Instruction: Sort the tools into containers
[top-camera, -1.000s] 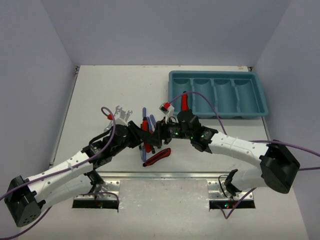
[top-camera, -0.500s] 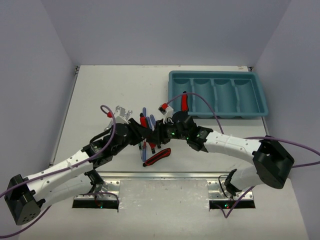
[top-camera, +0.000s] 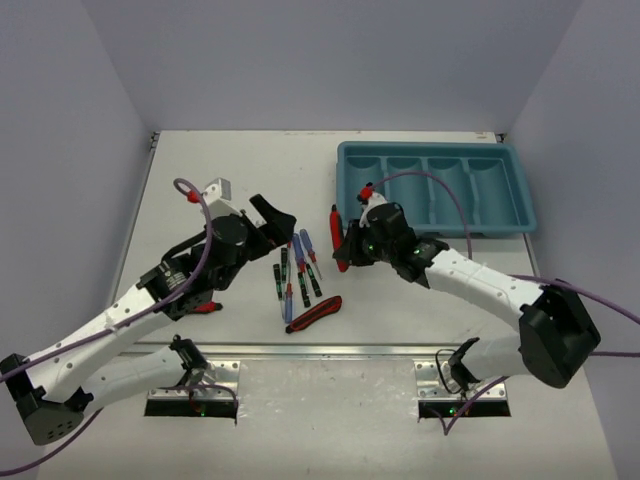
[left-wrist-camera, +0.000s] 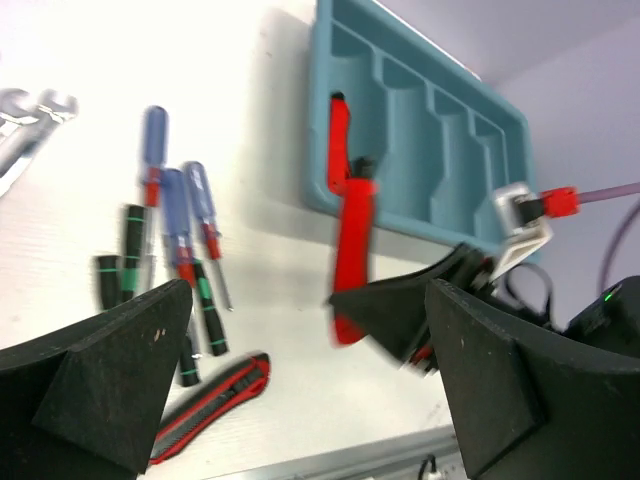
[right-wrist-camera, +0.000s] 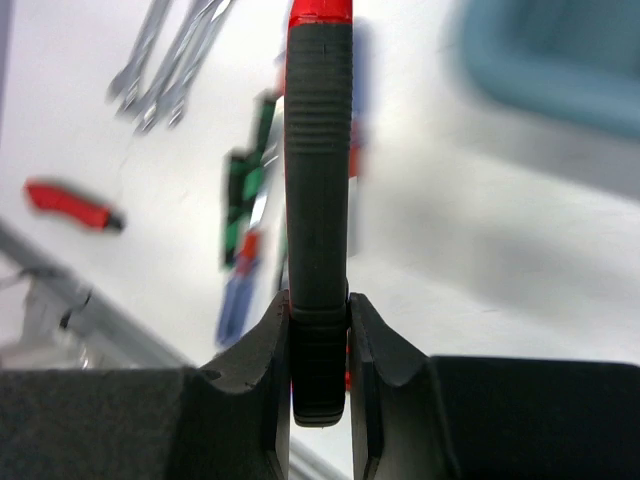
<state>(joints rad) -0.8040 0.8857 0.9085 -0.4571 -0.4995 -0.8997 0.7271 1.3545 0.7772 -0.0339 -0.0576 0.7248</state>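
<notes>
The right gripper (right-wrist-camera: 320, 322) pinched a red knife (right-wrist-camera: 318, 150), maybe by its end, beside the tray (top-camera: 430, 148). It could slip and miss. The left gripper (top-camera: 276, 217) was wide open.

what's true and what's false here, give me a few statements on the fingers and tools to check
1. The right fingers are shut on a red-and-black utility knife. True.
2. The left fingers hold a blue-handled screwdriver. False: they are open and empty; the blue-handled screwdrivers lie on the table.
3. A second knife lies on the table. True.
4. The silver wrenches are in the tray. False: they lie on the table, outside it.
</notes>
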